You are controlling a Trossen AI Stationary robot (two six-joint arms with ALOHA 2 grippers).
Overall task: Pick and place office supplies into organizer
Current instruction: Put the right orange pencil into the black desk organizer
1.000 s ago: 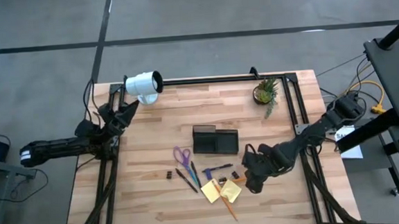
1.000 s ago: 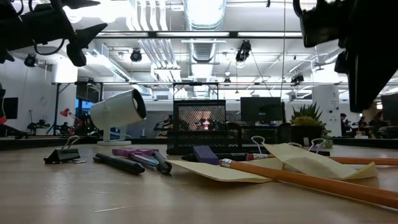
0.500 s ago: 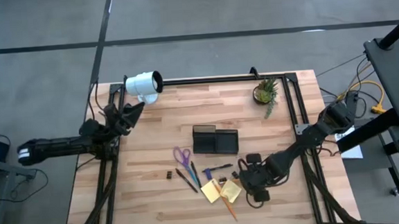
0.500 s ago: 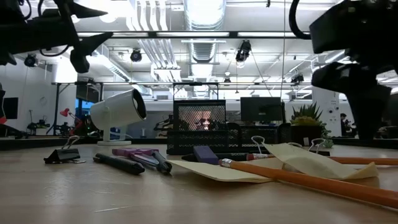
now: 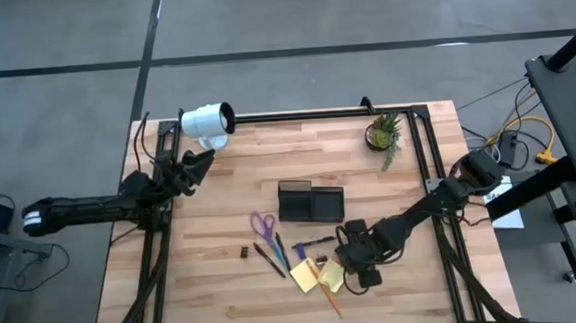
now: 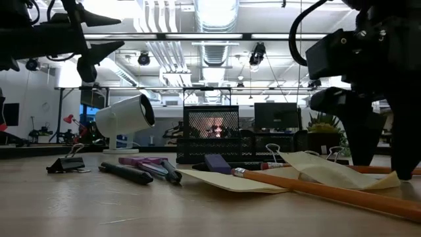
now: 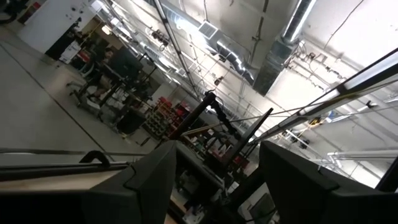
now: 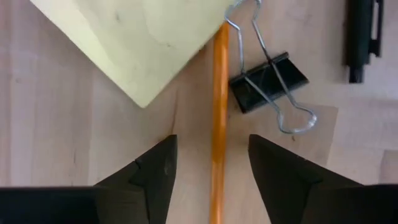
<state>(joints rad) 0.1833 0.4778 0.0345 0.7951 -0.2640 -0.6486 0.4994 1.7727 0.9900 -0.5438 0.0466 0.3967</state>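
My right gripper (image 8: 212,149) is open and points down; its fingers stand on either side of the orange pencil (image 8: 217,112) without touching it, beside the yellow sticky pads (image 5: 320,274). A black binder clip (image 8: 267,81) lies against the pencil. In the low view the right gripper (image 6: 381,155) hangs just over the pencil (image 6: 316,191). The black organizer (image 5: 311,202) stands mid-table, with the purple scissors (image 5: 263,224) and dark pens (image 5: 272,255) on the table to the near left of it. My left gripper (image 5: 193,162) waits, open, in the air near the table's far left corner.
A white lamp-like cylinder (image 5: 208,121) lies at the far left edge, close to my left gripper. A small potted plant (image 5: 383,133) stands at the far right. A small clip (image 5: 244,252) and a black pen (image 8: 364,37) lie among the supplies. Bare wood lies along the near edge.
My right gripper has come down toward the table and shifted a little to the left, ending over the pencil beside the sticky pads. My left gripper has drifted slightly toward the table's right. The supplies have stayed where they were.
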